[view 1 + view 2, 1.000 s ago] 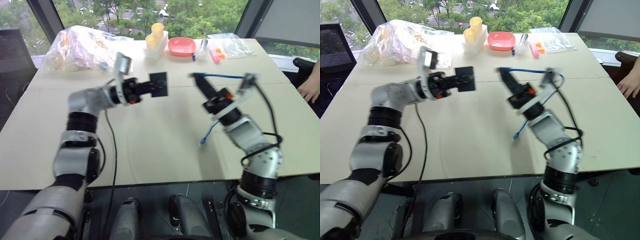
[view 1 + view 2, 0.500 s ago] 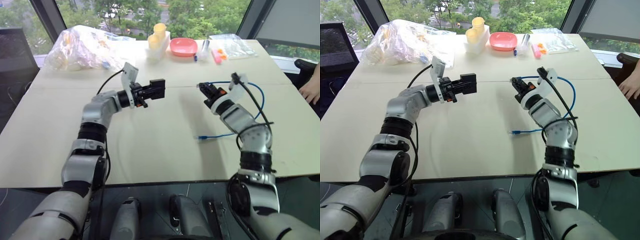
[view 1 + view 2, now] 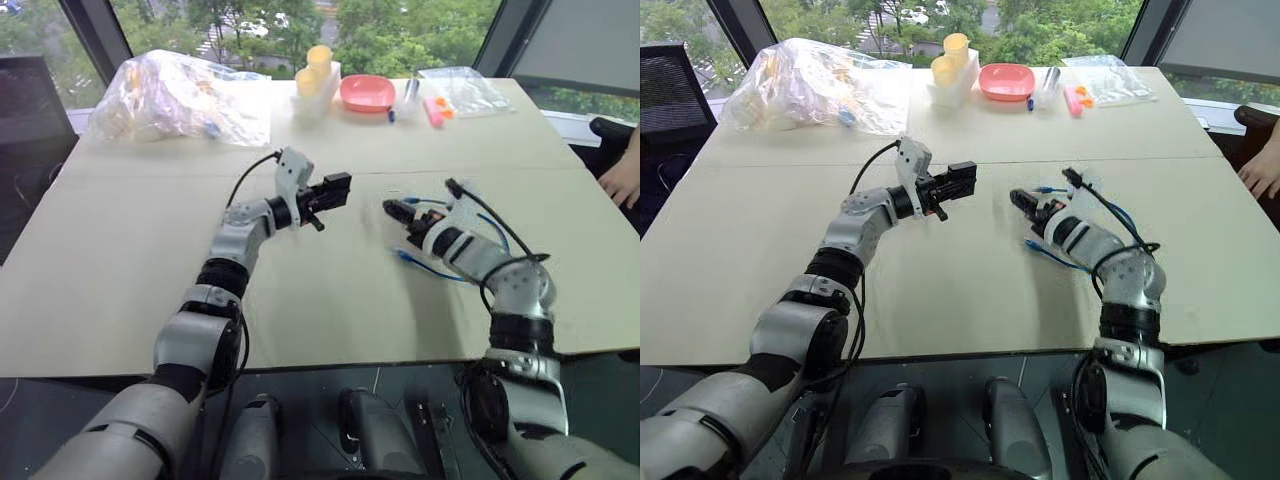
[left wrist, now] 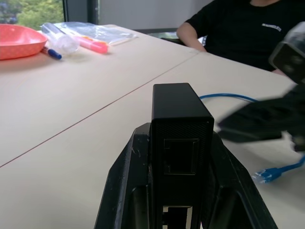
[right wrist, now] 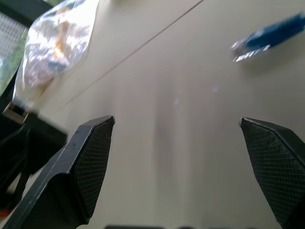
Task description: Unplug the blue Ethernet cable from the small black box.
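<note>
Table (image 3: 120,270): pale beige top, a thin seam running across it.
Plastic bag (image 3: 175,98): clear, crumpled, bulky, at the far left of the table.
Cups (image 3: 312,68): yellow, stacked in a white holder, far middle.
Bowl (image 3: 364,93): coral pink, shallow, just beside the cups.
Pen (image 4: 53,53): blue, beside the bowl.
Marker (image 4: 91,44): pink, near a flat clear packet (image 3: 462,90) at the far right.
Person (image 4: 248,28): black shirt, seated beyond the table's right edge, one hand (image 3: 622,178) on the tabletop.

Beige table (image 3: 150,260); blue Ethernet cable (image 3: 425,268) lies on it
</note>
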Robot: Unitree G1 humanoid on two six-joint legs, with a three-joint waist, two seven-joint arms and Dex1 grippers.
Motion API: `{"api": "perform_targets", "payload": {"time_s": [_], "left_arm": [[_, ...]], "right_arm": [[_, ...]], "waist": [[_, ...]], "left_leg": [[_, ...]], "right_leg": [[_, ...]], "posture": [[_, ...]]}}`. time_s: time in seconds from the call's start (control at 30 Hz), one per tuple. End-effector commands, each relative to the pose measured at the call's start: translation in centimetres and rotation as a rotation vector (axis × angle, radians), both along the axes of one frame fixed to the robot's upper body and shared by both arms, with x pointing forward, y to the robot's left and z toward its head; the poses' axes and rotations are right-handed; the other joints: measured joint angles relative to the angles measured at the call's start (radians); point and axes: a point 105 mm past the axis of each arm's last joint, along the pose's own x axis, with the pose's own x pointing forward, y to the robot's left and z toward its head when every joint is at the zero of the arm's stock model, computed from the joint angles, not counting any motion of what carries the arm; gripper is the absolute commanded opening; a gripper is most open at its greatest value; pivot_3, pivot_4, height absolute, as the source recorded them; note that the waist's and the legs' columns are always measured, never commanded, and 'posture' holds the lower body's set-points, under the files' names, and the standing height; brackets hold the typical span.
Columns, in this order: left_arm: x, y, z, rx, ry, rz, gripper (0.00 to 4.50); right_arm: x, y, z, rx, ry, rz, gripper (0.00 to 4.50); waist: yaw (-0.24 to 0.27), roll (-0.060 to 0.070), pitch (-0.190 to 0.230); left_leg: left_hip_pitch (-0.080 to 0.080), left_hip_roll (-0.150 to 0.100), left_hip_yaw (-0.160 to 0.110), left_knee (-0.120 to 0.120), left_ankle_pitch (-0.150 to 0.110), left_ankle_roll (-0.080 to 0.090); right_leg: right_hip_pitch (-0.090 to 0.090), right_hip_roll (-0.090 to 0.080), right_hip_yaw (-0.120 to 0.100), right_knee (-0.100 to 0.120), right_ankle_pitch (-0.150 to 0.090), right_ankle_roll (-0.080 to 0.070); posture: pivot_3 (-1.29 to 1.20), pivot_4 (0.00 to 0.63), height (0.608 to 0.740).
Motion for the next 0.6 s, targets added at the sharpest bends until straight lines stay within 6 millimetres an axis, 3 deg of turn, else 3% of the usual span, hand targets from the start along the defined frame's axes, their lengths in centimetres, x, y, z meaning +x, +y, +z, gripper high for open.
{"api": "perform_targets", "payload": {"time_s": [0.03,0.1,0.17,0.37,0.43,0.6], "left_arm": [[0.1,-0.5,0.0,0.011,-0.048,0.022,0.55],[0.2,-0.5,-0.6,0.012,-0.035,0.042,0.55],[0.3,-0.6,-0.8,0.014,-0.023,0.052,1.61],[0.3,-0.5,-0.9,0.022,-0.026,0.049,3.35],[0.6,-0.1,0.9,-0.012,-0.063,0.055,3.78],[0.0,1.8,4.9,-0.062,-0.152,0.049,3.78]], "right_arm": [[-2.0,1.4,2.4,-0.002,-0.146,0.087,4.48],[-2.2,1.2,2.3,0.004,-0.165,0.065,4.48],[-2.0,1.0,2.3,0.027,-0.17,0.033,4.5],[-1.9,1.1,2.0,0.03,-0.176,0.027,4.5],[-2.4,1.5,2.3,0.021,-0.2,0.077,4.5],[-3.0,1.2,3.1,-0.039,-0.275,0.128,4.5]], "waist": [[0.001,0.0,0.0],[-0.001,0.0,0.0],[-0.002,0.0,0.0],[-0.001,0.0,0.0],[0.0,0.0,0.0],[-0.003,0.0,0.0]], "left_leg": [[0.0,0.0,0.0,0.0,0.0,0.0],[0.0,0.0,0.0,0.001,0.0,0.0],[0.001,0.0,0.0,0.001,0.0,0.0],[0.001,0.0,0.0,0.001,0.0,0.0],[0.001,0.0,0.0,0.001,0.0,0.0],[0.0,0.0,0.0,0.001,0.0,0.0]], "right_leg": [[0.0,0.0,0.0,0.0,0.0,0.0],[0.0,0.0,0.0,0.0,0.0,0.0],[0.001,0.0,0.0,0.0,0.0,0.0],[0.001,0.0,0.0,0.0,0.001,0.0],[0.001,0.0,0.0,0.0,0.001,0.0],[0.001,0.0,0.0,0.0,0.001,0.0]], "posture": [[0.0,0.15,0.74],[0.0,0.15,0.74],[0.0,0.15,0.74],[0.0,0.15,0.74],[0.0,0.15,0.74],[0.0,0.15,0.74]]}}
